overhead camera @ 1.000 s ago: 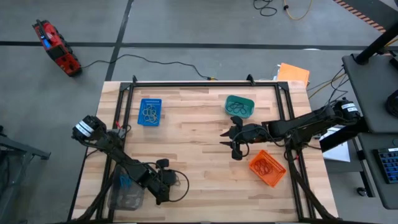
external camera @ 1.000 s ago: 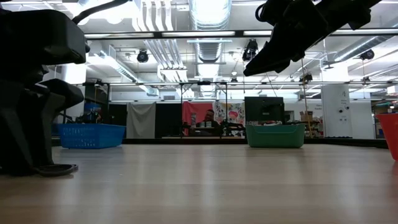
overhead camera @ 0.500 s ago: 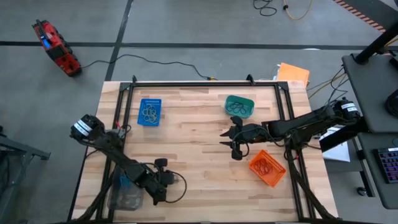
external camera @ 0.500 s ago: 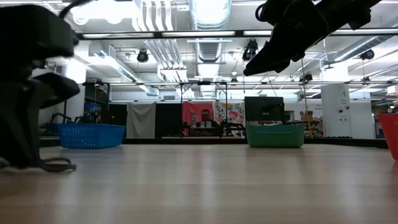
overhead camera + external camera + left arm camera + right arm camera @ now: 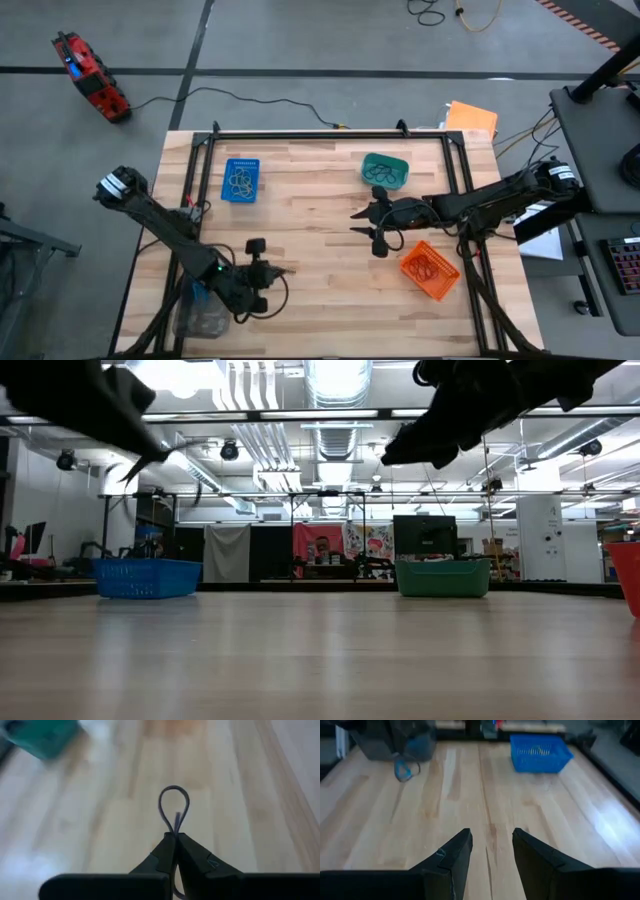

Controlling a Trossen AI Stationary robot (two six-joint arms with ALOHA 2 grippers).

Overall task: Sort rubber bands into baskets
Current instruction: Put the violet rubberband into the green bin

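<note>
- High view: we see the left gripper [image 5: 283,271] near the front-left of the counter [image 5: 320,290], just beside the clear basket [image 5: 200,312] at the front-left corner; the right gripper [image 5: 360,222] hangs over the middle-right of the counter, between the teal basket [image 5: 385,170] and the orange basket [image 5: 430,269]
- Left wrist view: we find the left gripper [image 5: 176,838] pressed together on a thin purple-blue band [image 5: 174,811]; its loop stands out past the fingertips, above bare wood
- Right wrist view: we see the right gripper [image 5: 491,839] spread apart with nothing between its fingers [image 5: 455,852]; across the counter it shows the blue basket [image 5: 540,752] and the band [image 5: 406,768] hanging at the left arm
- High view: we see bands [image 5: 240,181] lying in the blue basket [image 5: 241,180] at the rear-left, dark ones in the teal basket, and orange-red ones in the orange basket
- Low view: we see the blue basket [image 5: 148,577] and the teal basket [image 5: 443,577] standing well apart at the far edge
</note>
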